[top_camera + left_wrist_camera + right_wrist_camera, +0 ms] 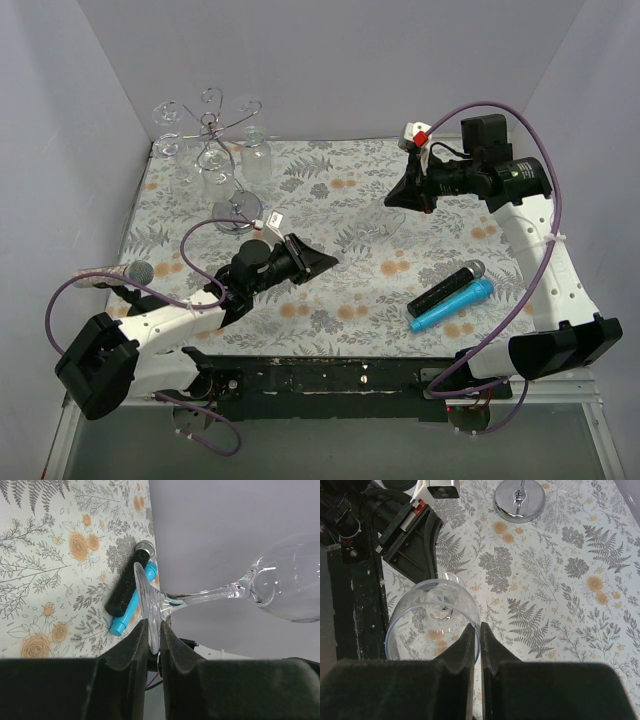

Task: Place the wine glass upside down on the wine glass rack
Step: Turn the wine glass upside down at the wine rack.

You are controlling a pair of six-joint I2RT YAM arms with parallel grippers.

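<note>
A clear wine glass (pixel 210 596) lies on its side in the air between my two grippers, faint in the top view (pixel 376 228). My left gripper (pixel 154 627) is shut on the edge of its round foot. My right gripper (pixel 481 630) is shut on the rim of the bowl (pixel 432 615), one finger inside and one outside. The wine glass rack (pixel 212 130), silver wire with curled arms, stands at the back left on a shiny round base (pixel 519 500). Other glasses (pixel 257 155) hang from it upside down.
A black microphone (pixel 445 288) and a blue one (pixel 452 306) lie side by side at the front right of the floral cloth. Another microphone (pixel 120 272) rests at the left edge. White walls close the back and both sides.
</note>
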